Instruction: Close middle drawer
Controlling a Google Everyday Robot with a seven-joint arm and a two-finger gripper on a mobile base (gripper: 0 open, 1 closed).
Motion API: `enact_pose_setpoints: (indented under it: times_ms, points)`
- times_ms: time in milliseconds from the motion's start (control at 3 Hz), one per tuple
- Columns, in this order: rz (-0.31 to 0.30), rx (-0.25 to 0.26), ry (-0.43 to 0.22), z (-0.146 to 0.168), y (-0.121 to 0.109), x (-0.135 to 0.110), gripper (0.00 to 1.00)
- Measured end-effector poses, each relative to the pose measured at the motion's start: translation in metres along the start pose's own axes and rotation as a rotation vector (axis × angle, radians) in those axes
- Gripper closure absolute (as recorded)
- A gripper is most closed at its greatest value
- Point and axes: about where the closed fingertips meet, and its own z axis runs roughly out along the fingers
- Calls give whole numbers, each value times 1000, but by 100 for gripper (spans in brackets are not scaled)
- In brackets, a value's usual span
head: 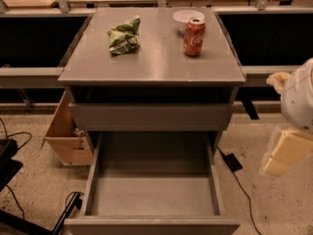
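Observation:
The middle drawer is a plain grey shallow tray pulled far out of the grey cabinet, and it is empty. Its flat front lies at the bottom edge of the view. Above it, the upper drawer front sits nearly flush under the cabinet top. My gripper shows at the right edge as a white arm part with a pale yellow piece below it. It hangs to the right of the cabinet, well above the height of the open drawer and apart from it.
On the cabinet top lie a crumpled green chip bag, a red soda can and a white bowl. A cardboard box stands on the floor at left. Cables run on the floor at right and lower left.

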Motion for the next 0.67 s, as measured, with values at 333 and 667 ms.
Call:
enact_pose_setpoints:
  times_ms: [333,667]
  points:
    - [-1,62,39,33,31,11,0]
    - [-3,12,72,130,81,31,0]
